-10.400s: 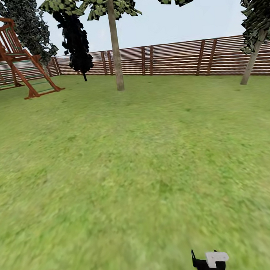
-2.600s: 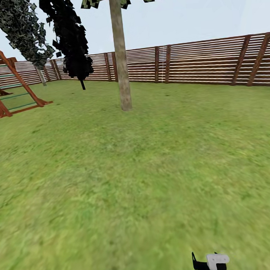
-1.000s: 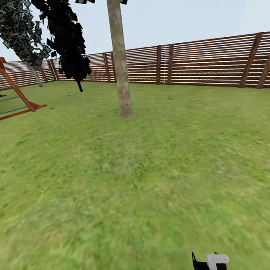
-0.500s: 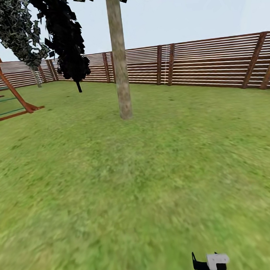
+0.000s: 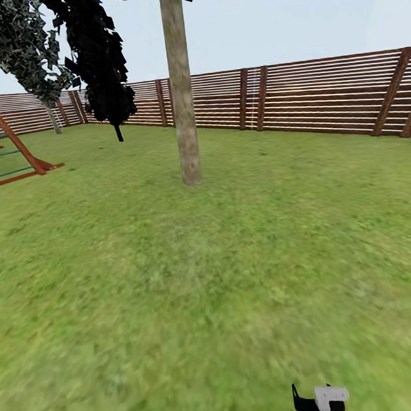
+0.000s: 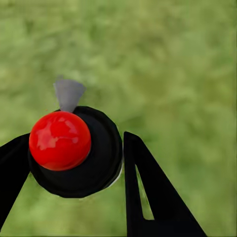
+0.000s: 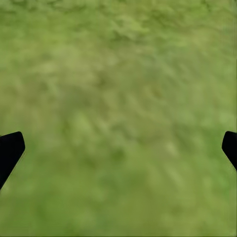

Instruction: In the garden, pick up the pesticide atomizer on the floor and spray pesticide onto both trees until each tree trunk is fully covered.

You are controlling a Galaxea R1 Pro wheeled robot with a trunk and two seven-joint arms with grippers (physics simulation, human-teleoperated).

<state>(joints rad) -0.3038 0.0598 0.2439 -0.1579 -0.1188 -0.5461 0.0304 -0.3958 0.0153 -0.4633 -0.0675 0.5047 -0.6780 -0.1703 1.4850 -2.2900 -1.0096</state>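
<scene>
While I look out from the head camera, the lawn (image 5: 224,278) spreads ahead of me and a tree trunk (image 5: 181,89) stands straight in front, pale grey-beige and upright, its foot in the grass well ahead of the arms. Behind it runs the red-brown slatted fence (image 5: 321,99) across the whole back of the garden. To the left of the trunk hangs a very dark, almost black tree (image 5: 99,59), and further left a second tree with mottled grey-green foliage (image 5: 20,44) leans by the fence corner. A red-brown wooden climbing frame (image 5: 4,145) sits at the left edge of the view.

Down at the bottom of the head view I see a pale piece of each arm.

Through the left wrist camera, the left gripper (image 6: 74,168) has the pesticide atomizer (image 6: 74,150) clamped between its two black fingers (image 6: 148,192): I see its round dark body from above, the glossy red top and the grey trigger head pointing out over blurred grass.

Through the right wrist camera, the right gripper (image 7: 118,148) is spread wide, its black fingertips (image 7: 10,150) at opposite edges with nothing but grass between them.
</scene>
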